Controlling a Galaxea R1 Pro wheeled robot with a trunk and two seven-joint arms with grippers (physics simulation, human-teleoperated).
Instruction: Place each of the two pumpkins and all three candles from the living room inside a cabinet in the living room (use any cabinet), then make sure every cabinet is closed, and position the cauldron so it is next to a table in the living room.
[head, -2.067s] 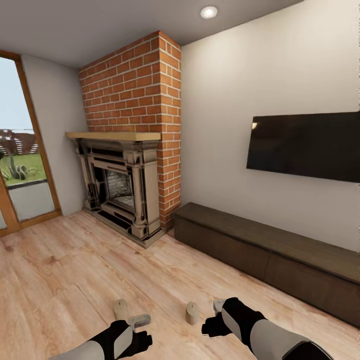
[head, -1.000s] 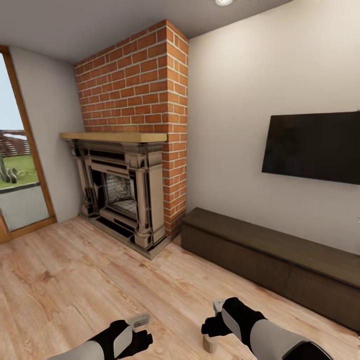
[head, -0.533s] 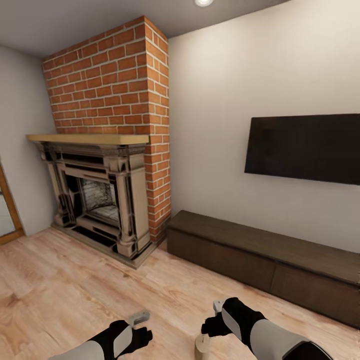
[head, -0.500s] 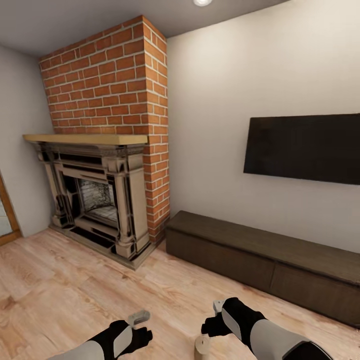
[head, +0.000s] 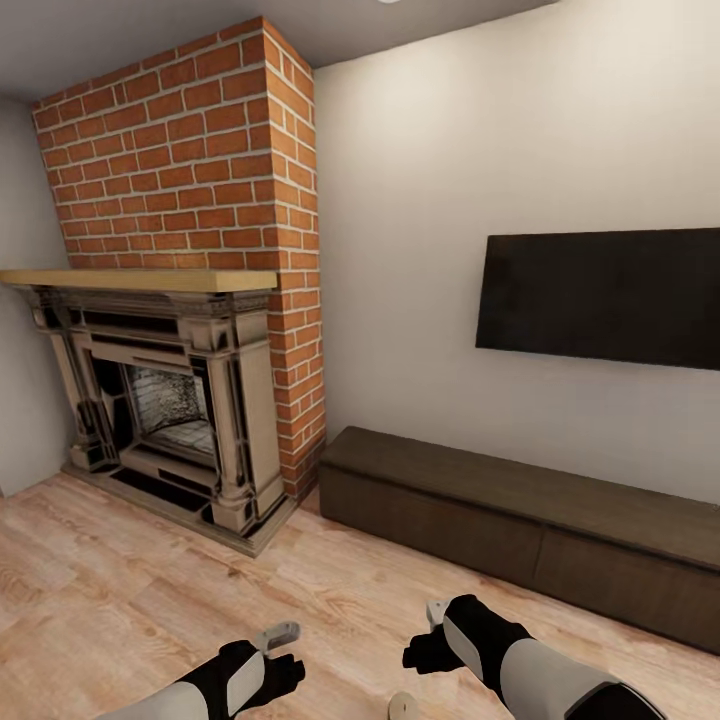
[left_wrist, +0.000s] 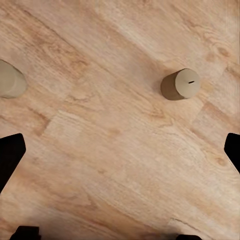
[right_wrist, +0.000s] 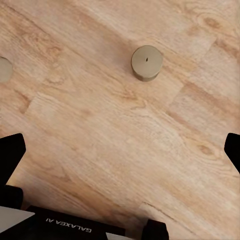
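Facing closed cabinet (head: 520, 520) beside fireplace (head: 170, 400).
Left gripper (left_wrist: 120, 155) and right gripper (right_wrist: 120, 155) spread wide, empty, above upright candles (left_wrist: 181, 84) on floor (head: 150, 590).

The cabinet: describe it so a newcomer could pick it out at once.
Start at the brick chimney with the fireplace under it. Right of its base, along the white wall, a long low dark-brown cabinet sits on the wood floor under the black TV. Its flat, handle-less fronts are all shut.
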